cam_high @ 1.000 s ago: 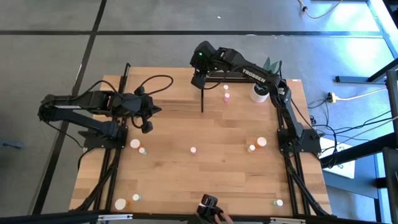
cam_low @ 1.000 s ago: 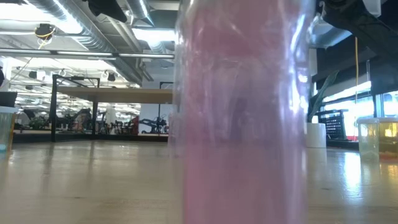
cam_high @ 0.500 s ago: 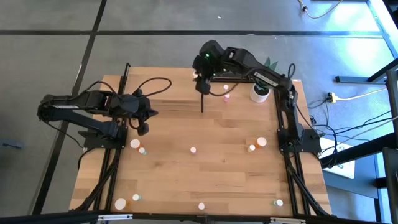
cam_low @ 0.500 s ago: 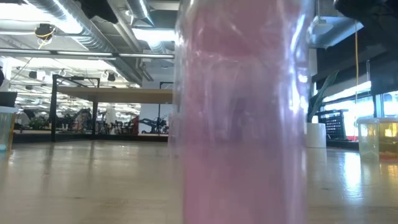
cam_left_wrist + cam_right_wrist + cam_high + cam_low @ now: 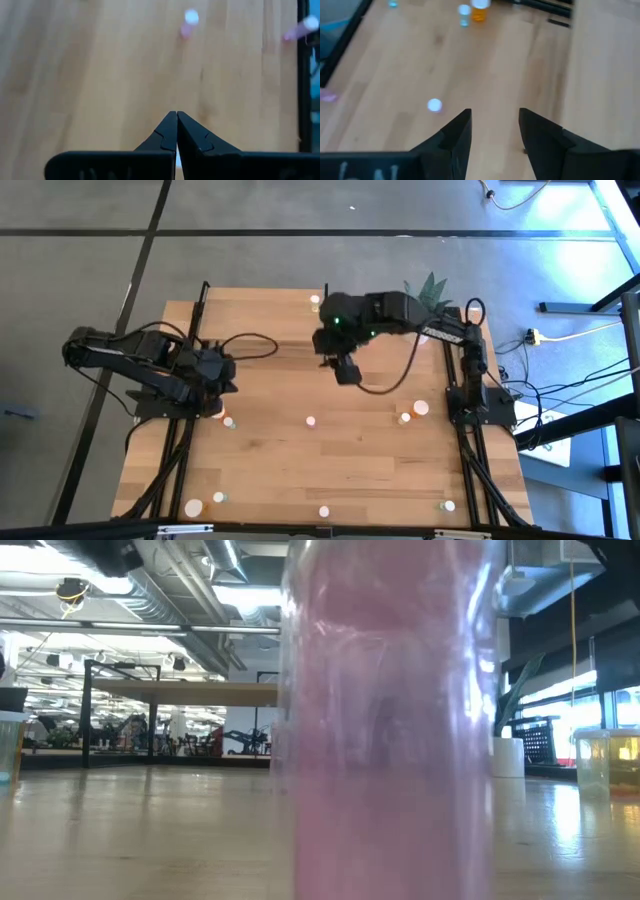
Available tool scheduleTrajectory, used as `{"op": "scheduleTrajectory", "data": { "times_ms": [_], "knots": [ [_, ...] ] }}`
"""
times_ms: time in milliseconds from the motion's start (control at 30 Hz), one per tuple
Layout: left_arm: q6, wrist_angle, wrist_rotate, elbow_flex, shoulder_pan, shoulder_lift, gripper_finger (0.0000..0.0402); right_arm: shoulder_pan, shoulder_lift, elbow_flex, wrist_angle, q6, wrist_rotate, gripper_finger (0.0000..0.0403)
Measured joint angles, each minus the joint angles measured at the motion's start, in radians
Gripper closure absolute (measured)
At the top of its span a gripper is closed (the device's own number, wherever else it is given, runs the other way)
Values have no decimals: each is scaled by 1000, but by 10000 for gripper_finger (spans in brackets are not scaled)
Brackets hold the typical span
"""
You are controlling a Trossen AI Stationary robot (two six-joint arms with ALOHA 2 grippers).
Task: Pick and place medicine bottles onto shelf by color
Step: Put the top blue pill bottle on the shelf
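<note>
Bare worktop (image 5: 290,470) lies wide between the scattered bottles; a lone pink bottle (image 5: 311,421) stands mid-board, and the right end effector (image 5: 347,372) hangs above the centre.

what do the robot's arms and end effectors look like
Both arms are dark, jointed and mounted on black frames at the table's sides, with black cables looping off them. The right arm shows a small green light. Each end effector, left and right, has two flat, angular black fingers.
</note>
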Motion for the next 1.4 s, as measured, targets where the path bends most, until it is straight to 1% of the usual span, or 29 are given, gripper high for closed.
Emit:
{"op": "scheduleTrajectory", "data": {
  "times_ms": [167, 267, 467, 533, 600, 667, 800, 1400],
  "knots": [
    [-30, -23, 66, -15, -78, 1, 401, 63, 0, 0, -11, -32, 0, 237],
    [-40, -24, 79, -35, -125, 0, 401, 84, 0, 0, -21, -47, 0, 237],
    [-178, -20, 83, -91, -200, 1, 401, 100, 0, 0, -21, -47, 0, 237],
    [-193, -19, 84, -112, -221, 0, 401, 100, 0, 0, -27, -48, 0, 237],
    [-212, -20, 83, -133, -236, 1, 401, 100, 0, 0, -30, -47, -26, 237],
    [-230, -19, 83, -148, -246, 0, 401, 100, 0, 0, -29, -46, -49, 237],
    [-264, -18, 83, -168, -266, 0, 401, 100, 0, 0, -23, -46, -50, 237],
    [-250, -18, 82, -173, -279, 0, 401, 100, 0, -1, -9, -44, -50, 237]
  ]
}}
